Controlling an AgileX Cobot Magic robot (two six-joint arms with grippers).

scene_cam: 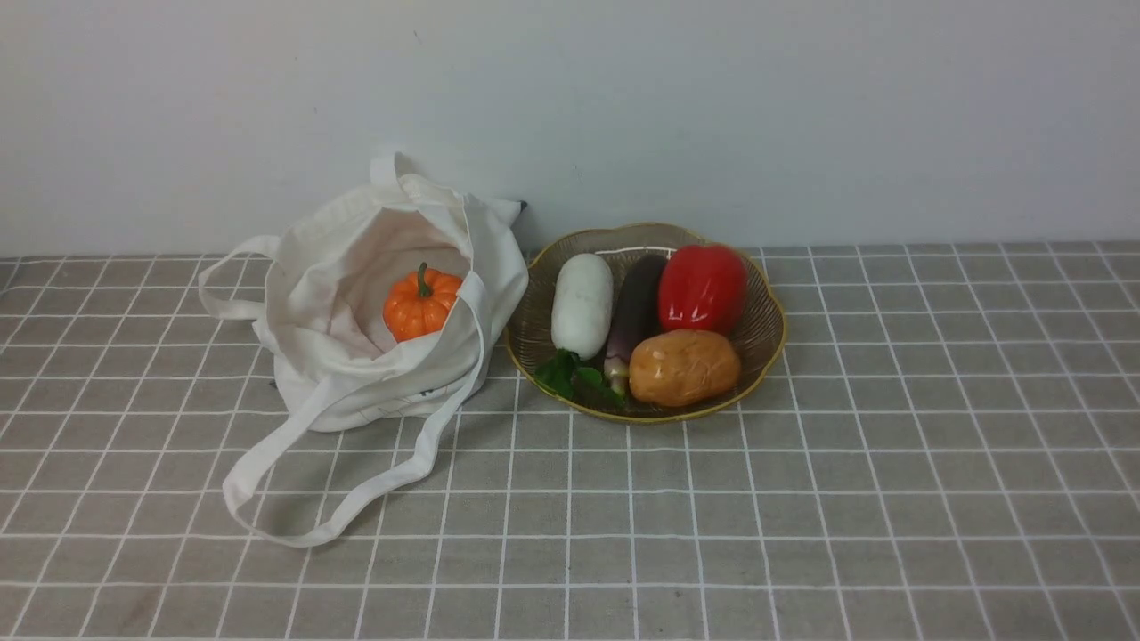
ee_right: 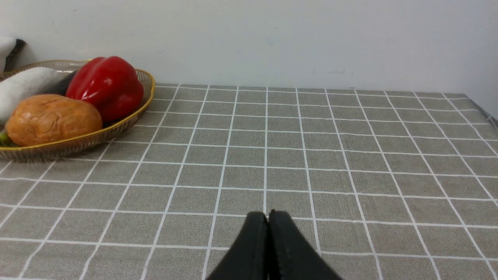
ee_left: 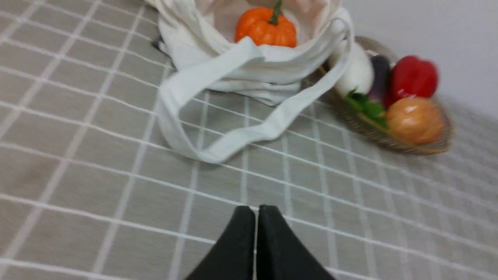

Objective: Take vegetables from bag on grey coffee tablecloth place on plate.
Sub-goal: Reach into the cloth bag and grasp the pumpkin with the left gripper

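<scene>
Sitting stem-up in the slumped-open bag [scene_cam: 356,374], the pumpkin [scene_cam: 420,305] is yours to take from above; left end effector [ee_left: 256,217] and right end effector [ee_right: 268,221] both pinched together, empty, and the plate [scene_cam: 766,303] just beside is crowded

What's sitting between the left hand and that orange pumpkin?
Between the left hand and the pumpkin, the left wrist view shows bare tablecloth, then the bag's looped strap and front rim.

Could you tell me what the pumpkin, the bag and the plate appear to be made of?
The pumpkin looks like glossy moulded plastic, given its even sheen. The bag is soft cloth: it slumps and creases. The plate seems ribbed brown plastic or glass, gold-rimmed; I cannot tell which.
</scene>
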